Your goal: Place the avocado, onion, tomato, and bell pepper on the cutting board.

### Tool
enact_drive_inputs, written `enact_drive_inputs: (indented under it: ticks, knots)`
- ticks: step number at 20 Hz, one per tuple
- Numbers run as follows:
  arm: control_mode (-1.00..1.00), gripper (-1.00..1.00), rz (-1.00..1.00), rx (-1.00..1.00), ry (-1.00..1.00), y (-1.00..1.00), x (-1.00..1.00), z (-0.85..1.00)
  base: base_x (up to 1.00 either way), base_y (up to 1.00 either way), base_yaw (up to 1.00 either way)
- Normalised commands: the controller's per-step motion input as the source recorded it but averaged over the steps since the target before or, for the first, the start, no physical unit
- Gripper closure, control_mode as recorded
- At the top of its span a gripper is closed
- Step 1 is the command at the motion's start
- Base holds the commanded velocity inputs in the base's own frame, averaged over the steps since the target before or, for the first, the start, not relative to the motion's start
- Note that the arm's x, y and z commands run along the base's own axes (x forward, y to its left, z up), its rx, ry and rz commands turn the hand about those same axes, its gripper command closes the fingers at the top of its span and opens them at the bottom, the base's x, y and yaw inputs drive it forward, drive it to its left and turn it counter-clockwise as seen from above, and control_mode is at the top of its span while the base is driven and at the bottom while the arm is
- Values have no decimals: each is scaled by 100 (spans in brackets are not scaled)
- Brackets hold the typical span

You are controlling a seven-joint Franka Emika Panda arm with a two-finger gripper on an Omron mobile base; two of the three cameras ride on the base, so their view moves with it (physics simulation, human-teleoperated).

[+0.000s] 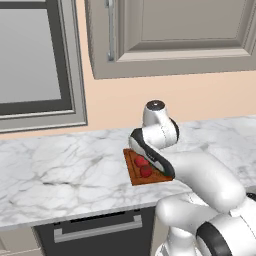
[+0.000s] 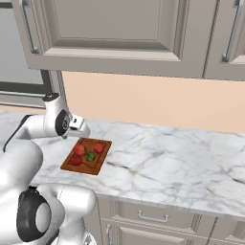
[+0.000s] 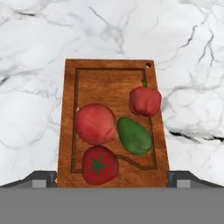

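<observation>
Gripper (image 3: 112, 177) jaws stand wide apart and empty above the cutting board (image 3: 111, 78), where the avocado (image 3: 134, 135), tomato (image 3: 99, 165), probably the onion (image 3: 95, 123) and bell pepper (image 3: 145, 101) all rest. Best now is lifting straight clear, without brushing the clustered produce.

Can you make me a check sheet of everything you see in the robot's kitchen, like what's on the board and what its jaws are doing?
Surface: white marble counter.
Job's things: cutting board holds avocado, tomato, pale red onion and red bell pepper, all inside its edges.
Clutter: nothing seen.
Grippers: gripper above the board's near end, jaws open, holding nothing.
Cables: nothing seen.
Surroundings: cabinets above, drawers below, window.
</observation>
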Motion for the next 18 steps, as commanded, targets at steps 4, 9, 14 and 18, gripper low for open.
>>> enact_drive_inputs:
  ticks: [4,9,14,18]
  knots:
    - [-100,-100,4,0,-53,0,-100,73,0,0,0]
    - [-100,-100,4,0,-49,0,-100,99,0,0,0]
    - [-100,-100,1,0,-21,0,-77,71,0,0,0]
    - [-100,-100,0,0,0,0,0,0,0,0,0]
